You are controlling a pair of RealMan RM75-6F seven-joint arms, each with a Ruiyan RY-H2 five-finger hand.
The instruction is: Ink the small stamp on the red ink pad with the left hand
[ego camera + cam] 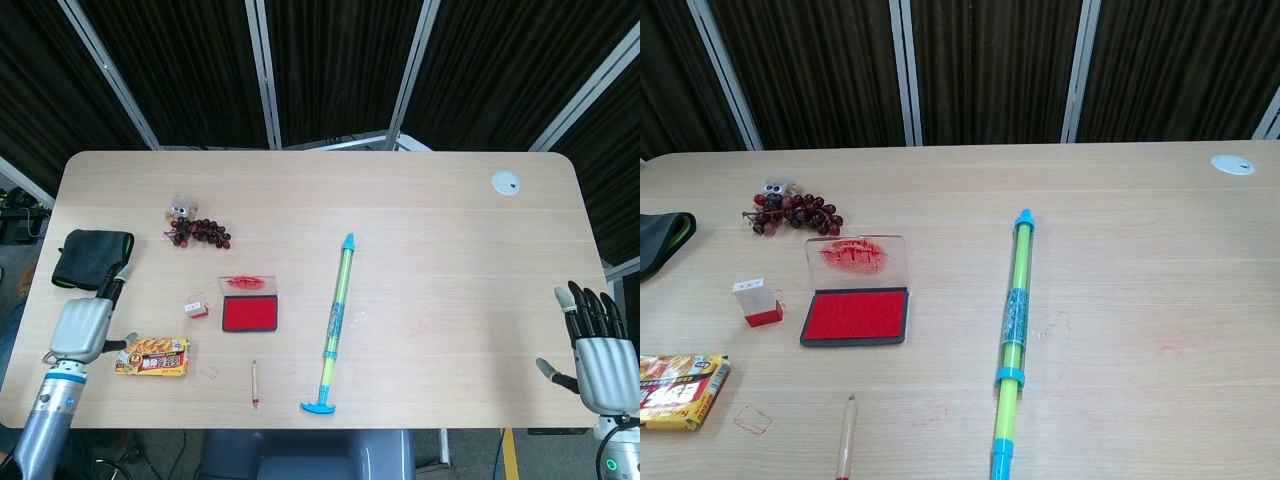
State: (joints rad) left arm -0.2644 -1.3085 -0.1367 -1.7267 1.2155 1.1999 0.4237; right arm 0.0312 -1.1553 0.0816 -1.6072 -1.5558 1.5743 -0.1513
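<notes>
The small stamp [196,307] [757,302], a white block with a red base, stands upright on the table left of the red ink pad [249,314] [856,316]. The pad's clear lid [856,258] is raised behind it and smeared with red. My left hand [85,320] hovers over the table's left edge, seen edge-on with its fingers stretched forward, empty and well left of the stamp. My right hand [597,343] sits off the table's right front corner, fingers spread, empty. Neither hand shows in the chest view.
A bunch of dark grapes [200,233] [795,215] lies behind the pad. A black cloth [92,258] lies at the left edge, and a snack packet [152,357] lies beside my left hand. A pencil [254,383], a long green-blue tube [335,325] and a white disc [506,182] also lie on the table.
</notes>
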